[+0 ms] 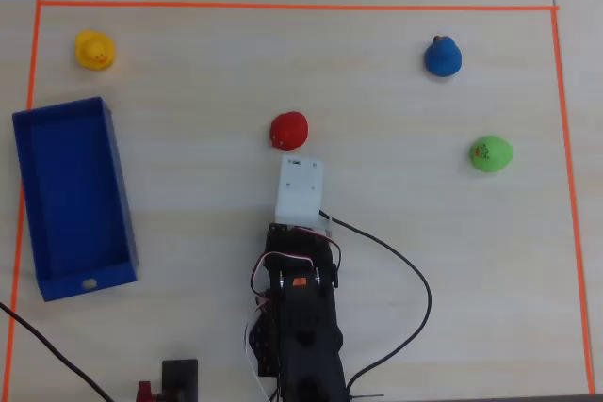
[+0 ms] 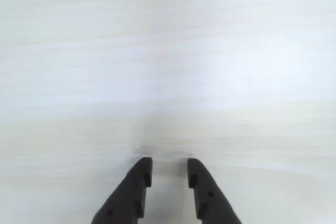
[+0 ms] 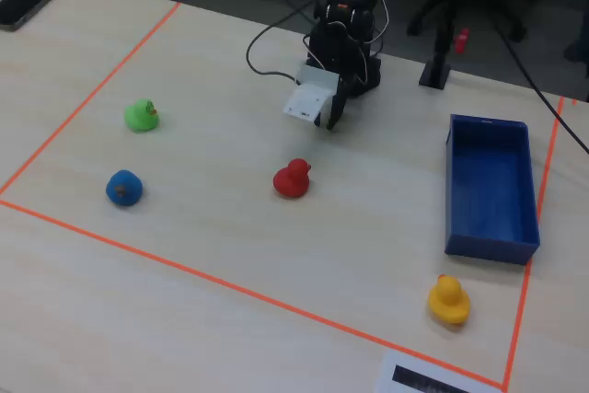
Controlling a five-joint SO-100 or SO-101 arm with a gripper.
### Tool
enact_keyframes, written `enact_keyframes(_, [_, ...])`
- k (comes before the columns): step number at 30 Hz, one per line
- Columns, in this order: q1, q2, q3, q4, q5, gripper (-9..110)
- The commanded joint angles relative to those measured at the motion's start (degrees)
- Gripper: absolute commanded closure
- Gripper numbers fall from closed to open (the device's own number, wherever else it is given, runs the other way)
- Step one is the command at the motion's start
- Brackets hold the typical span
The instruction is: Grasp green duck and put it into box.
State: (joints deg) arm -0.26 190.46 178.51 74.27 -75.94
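Arm is folded back near its base, bottom centre of the overhead view, with the gripper pointed down at bare table. Wrist view shows the two dark fingers with a narrow gap between the tips, nothing between them, only pale blurred tabletop ahead. From the overhead the jaws themselves are hidden under the white wrist housing, so the gap reading comes from the wrist view alone. Green duck sits on the table at the right of the overhead view, inside the orange tape border, well apart from the gripper and untouched; in the fixed view it shows at the left. Box is a long dark-blue open tray at the far left of the overhead view, opposite side of the workspace from the green duck; nothing duck-sized in it, just a small pale spot near its lower end that is too small to tell. Blue duck is up from the green one, near but apart. Red duck sits just ahead of the wrist housing, not touching. Yellow duck is near the box's upper end, outside it. Black cable loops off the arm to the right.
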Motion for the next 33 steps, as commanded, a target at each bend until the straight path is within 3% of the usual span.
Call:
enact_keyframes(1, [-2.29, -0.7, -0.26, 0.7, 4.66, 101])
enact_keyframes(16, [-1.05, -1.49, -1.14, -0.97, 7.29, 94])
enact_keyframes(21, [12.39, -26.63, -28.21, -7.21, 5.19, 84])
enact_keyframes(27, [33.13, -52.56, -66.8, -14.15, 2.64, 82])
enact_keyframes(33, [49.75, -68.2, -83.5, -30.41, -1.93, 82])
